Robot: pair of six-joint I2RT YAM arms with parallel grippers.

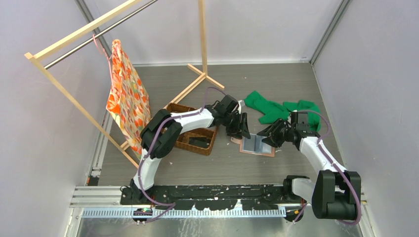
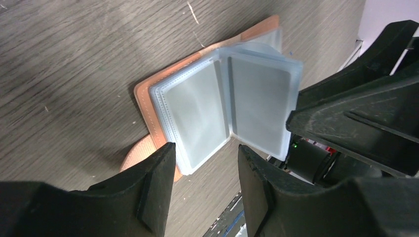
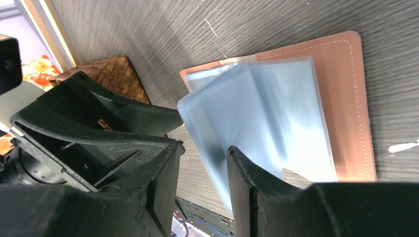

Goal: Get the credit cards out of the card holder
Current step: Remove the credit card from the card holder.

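the card holder [image 1: 257, 144] lies open and flat on the counter [image 1: 222, 165], right in the middle between the two arms. its pink cover is down on the wood and its clear sleeves [image 2: 197, 113] stand up and fan out like the pages of a little book. the sleeves look cloudy, so i cannot tell if cards are inside them

the left jaws are spread apart and hold nothing. they hang just over the near edge of the sleeves, and one corner of the sleeves pokes into the gap. the right jaws are spread too, a bit less wide. one sleeve edge sits in the gap between them, but they are not pinching it

here is what i think could go wrong. nothing presses the holder down, and it looks light. if one arm grabs a sleeve and pulls, the whole holder may lift up or slide away. the sleeves are thin and floppy, so the jaws may catch plastic and miss a card. the two arms are very close, so they could bump each other. the brown basket [image 3: 111, 76] is just beside the left arm [image 1: 190, 118] and could get knocked
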